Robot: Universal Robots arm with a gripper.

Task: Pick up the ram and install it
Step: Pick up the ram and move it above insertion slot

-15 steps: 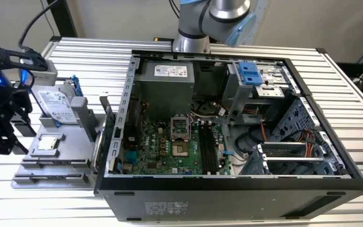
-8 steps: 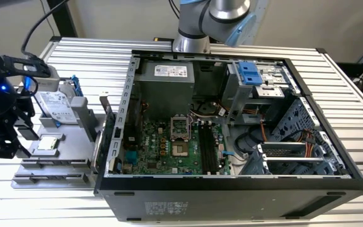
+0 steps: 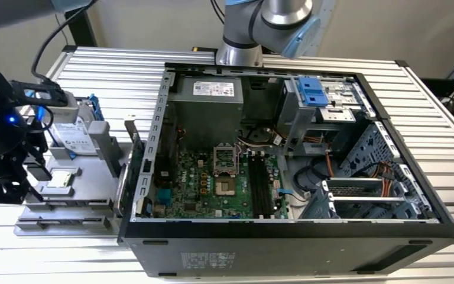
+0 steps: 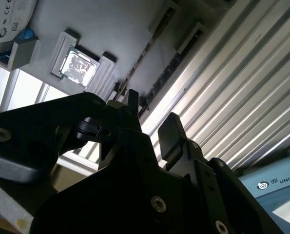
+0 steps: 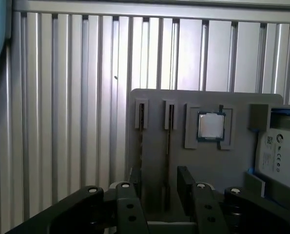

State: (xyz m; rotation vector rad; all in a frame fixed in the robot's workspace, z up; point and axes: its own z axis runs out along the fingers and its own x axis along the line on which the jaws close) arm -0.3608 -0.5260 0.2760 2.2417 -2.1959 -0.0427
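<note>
We are holding our claw (image 5: pixel 158 171) with its fingers apart over the grey tray (image 5: pixel 154 112), which is lying on the ribbed desk (image 5: pixel 62 97), at the exterior view's left of the open computer case (image 3: pixel 290 177). The ram (image 5: pixel 168 156) is standing on its edge in a slot of this tray and is still below the two fingers, not clamped. The silver processor (image 5: pixel 211 126) is sitting near it.

The table (image 5: pixel 62 122) is silver with long ribs; the tray (image 5: pixel 154 105) is plain grey; the gripper (image 5: pixel 159 171) is black; the motherboard (image 3: pixel 211 183) is green.
</note>
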